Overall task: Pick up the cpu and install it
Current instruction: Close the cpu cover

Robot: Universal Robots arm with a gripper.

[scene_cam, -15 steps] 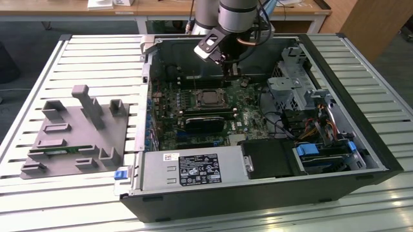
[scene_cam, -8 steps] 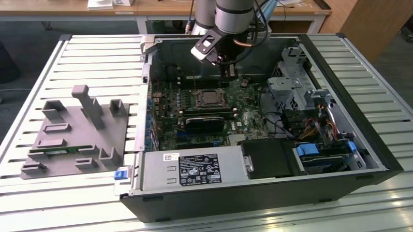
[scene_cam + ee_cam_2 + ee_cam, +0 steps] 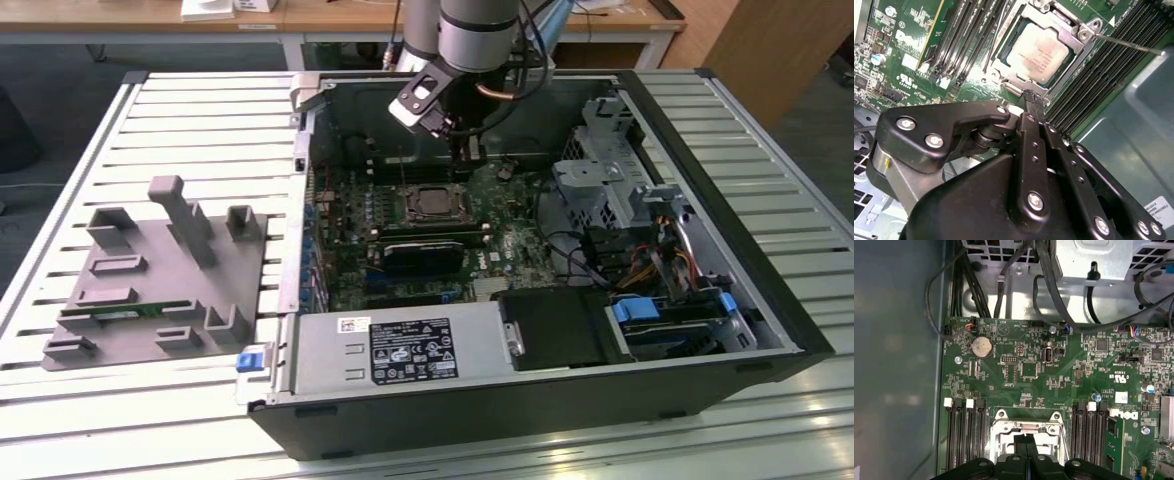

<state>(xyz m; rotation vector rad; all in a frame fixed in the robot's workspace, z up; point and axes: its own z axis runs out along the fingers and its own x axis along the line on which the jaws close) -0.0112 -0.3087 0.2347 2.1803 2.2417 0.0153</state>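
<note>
The cpu [image 3: 1036, 52], a flat silver square, lies in its socket on the green motherboard [image 3: 904, 60], framed by the metal socket bracket [image 3: 1081, 35]. The exterior view shows the cpu [image 3: 430, 203] in the middle of the board inside the open computer case. My gripper [image 3: 1031, 96] hangs just above the socket's edge, a little off the cpu, shut with nothing between its black fingers. In the first wrist view the gripper [image 3: 1025, 442] has its fingertips pressed together over the socket bracket [image 3: 1026, 426]. In the exterior view the gripper [image 3: 463, 160] stands over the far part of the board.
Memory slots [image 3: 969, 30] flank the socket, and a thin metal lever [image 3: 1126, 44] sticks out beside it. A black module [image 3: 424, 250] sits on the board. The power supply [image 3: 400, 350] and drive cages [image 3: 601, 180] crowd the case. A grey fixture [image 3: 154, 275] holds a green memory stick [image 3: 134, 312].
</note>
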